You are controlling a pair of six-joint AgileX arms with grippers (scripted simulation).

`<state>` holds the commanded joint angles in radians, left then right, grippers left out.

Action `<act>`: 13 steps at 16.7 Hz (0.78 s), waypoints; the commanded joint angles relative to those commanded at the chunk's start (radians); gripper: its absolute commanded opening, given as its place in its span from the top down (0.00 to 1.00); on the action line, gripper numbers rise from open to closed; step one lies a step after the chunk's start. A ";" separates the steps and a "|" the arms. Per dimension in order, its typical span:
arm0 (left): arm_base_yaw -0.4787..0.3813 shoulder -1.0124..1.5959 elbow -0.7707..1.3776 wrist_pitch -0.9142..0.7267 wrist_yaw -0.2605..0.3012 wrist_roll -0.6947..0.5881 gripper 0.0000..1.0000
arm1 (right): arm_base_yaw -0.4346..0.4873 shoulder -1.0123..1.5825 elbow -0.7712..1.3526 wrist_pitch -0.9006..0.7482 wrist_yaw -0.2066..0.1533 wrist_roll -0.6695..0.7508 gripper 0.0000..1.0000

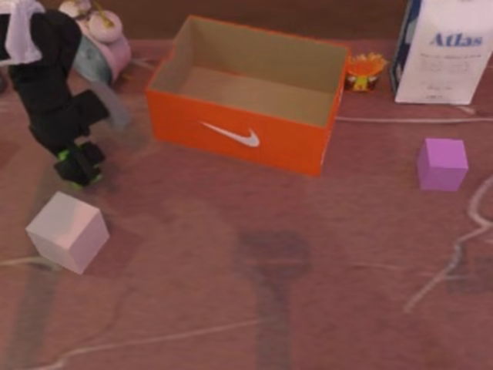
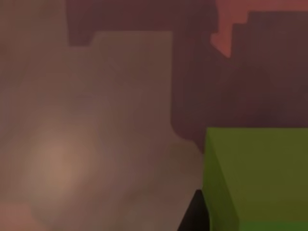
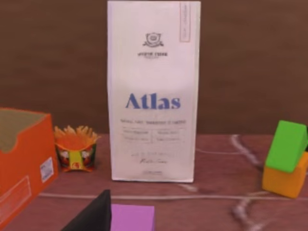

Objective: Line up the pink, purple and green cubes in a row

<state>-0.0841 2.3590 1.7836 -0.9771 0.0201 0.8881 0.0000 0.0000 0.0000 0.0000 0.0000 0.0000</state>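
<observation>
Green cube (image 2: 255, 178) is clamped in my left jaws (image 1: 78, 163) near the desk's left edge; pink cube (image 1: 68, 231) front-left, purple cube (image 1: 442, 163) far right. No row yet. Right jaws: can't tell.

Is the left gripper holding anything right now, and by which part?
Left gripper appears shut on the green cube, gripping its sides at the table's left. The fingers largely hide the cube from above.

Left arm bent low at table's left, pincer (image 1: 79, 163) pointing down.
</observation>
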 joint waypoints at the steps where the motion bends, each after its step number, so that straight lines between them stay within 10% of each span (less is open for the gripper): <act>1: 0.004 -0.011 0.021 -0.034 0.000 -0.002 1.00 | 0.000 0.000 0.000 0.000 0.000 0.000 0.00; 13: -0.026 -0.056 0.129 -0.192 -0.001 -0.009 1.00 | 0.000 0.000 0.000 0.000 0.000 0.000 0.00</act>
<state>-0.1097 2.3029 1.9125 -1.1688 0.0186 0.8787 0.0000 0.0000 0.0000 0.0000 0.0000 0.0000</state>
